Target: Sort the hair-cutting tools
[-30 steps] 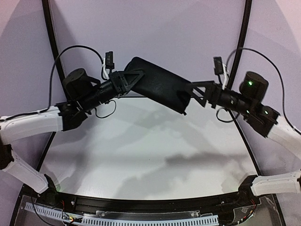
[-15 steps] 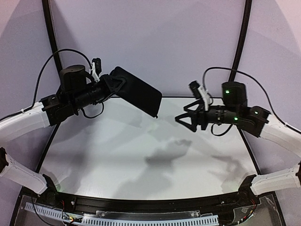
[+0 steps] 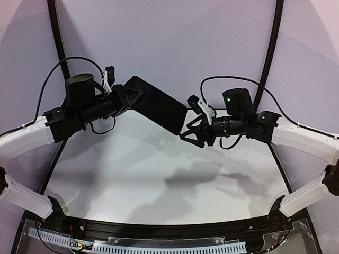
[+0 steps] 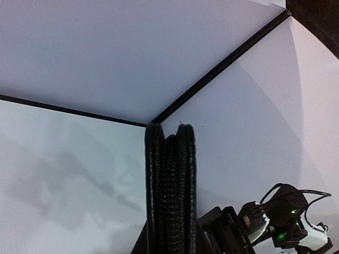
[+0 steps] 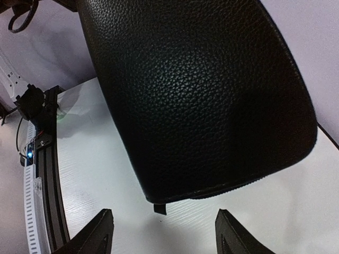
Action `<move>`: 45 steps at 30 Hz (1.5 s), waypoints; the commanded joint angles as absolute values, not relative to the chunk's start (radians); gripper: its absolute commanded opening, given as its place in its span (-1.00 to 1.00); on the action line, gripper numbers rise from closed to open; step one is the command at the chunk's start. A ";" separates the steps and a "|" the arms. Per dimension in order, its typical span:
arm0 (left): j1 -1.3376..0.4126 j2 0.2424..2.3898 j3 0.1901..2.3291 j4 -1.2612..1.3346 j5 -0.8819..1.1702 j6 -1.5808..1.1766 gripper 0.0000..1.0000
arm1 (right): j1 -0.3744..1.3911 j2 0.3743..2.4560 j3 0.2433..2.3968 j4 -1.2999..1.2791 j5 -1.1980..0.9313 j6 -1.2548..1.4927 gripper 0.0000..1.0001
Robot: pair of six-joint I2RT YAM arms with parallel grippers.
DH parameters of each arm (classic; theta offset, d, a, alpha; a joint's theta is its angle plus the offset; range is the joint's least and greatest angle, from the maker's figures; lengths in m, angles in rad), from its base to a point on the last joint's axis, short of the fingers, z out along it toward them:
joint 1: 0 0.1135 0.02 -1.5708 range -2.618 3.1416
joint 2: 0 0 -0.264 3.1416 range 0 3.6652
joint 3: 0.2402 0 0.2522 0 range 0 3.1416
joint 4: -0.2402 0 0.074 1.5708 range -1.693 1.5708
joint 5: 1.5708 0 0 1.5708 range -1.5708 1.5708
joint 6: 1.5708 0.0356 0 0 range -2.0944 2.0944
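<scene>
No scissors or combs show in any view, and whether they sit inside the one black case [image 3: 156, 108] cannot be told. That case, a flat grained rectangle with rounded corners, hangs in the air, tilted from its upper left end down to its lower right end in the overhead view. There are two grippers. The left gripper [image 3: 136, 97] is clamped on the case's upper left end and carries it alone. The right gripper [image 5: 167, 233] sits just beside the case's lower right end with its two fingers spread apart. In its own wrist view the case's rounded rim shows above the gap, no finger is seen touching it, and nothing lies between the fingers. One small black tab [image 5: 160, 208] sticks down from that rim. Below the case lies one white table [image 3: 132, 180], and the case is well clear of its surface. One grey shadow [image 3: 193, 177] falls nearer the arms' bases than the case. The case's lower end hangs about over the table's far edge, where a black strip meets the pale walls [image 3: 175, 42] behind the case. The left arm [image 3: 32, 137] and right arm [image 3: 302, 137] reach in from either side of the case. The widest room lies under the case and toward the bases.
</scene>
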State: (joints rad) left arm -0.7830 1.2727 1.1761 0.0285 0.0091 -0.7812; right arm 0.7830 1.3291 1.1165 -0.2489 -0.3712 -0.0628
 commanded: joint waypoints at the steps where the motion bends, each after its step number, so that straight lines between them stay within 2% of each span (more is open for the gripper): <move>1: -0.785 1.213 1.166 0.184 0.075 -0.811 -0.98 | 0.788 1.344 1.151 -0.263 -0.411 -0.078 0.25; 6: -0.785 1.228 1.164 0.218 0.108 -0.816 -0.99 | 0.788 1.349 1.149 -0.264 -0.423 -0.089 0.15; 13: -0.785 1.239 1.172 0.239 0.148 -0.819 -0.98 | 0.789 1.348 1.156 -0.255 -0.437 -0.094 -0.25; 18: -0.785 1.238 1.170 0.228 0.146 -0.816 -0.98 | 0.790 1.328 1.148 -0.259 -0.445 -0.088 -0.30; 25: -0.785 1.242 1.168 0.214 0.153 -0.807 -0.98 | 0.790 1.317 1.149 -0.275 -0.438 -0.084 -0.56; 33: -0.785 1.241 1.183 0.171 0.177 -0.785 -0.98 | 0.791 1.311 1.166 -0.331 -0.386 -0.133 -0.98; 37: -0.785 1.227 1.197 0.103 0.142 -0.752 -0.98 | 0.792 1.294 1.167 -0.377 -0.345 -0.160 -1.00; 40: -0.785 1.207 1.204 0.038 0.076 -0.728 -0.98 | 0.793 1.269 1.143 -0.377 -0.249 -0.132 -1.00; 45: -0.785 1.174 1.241 -0.154 -0.049 -0.708 -0.99 | 0.787 1.225 1.126 -0.440 0.117 -0.092 -1.00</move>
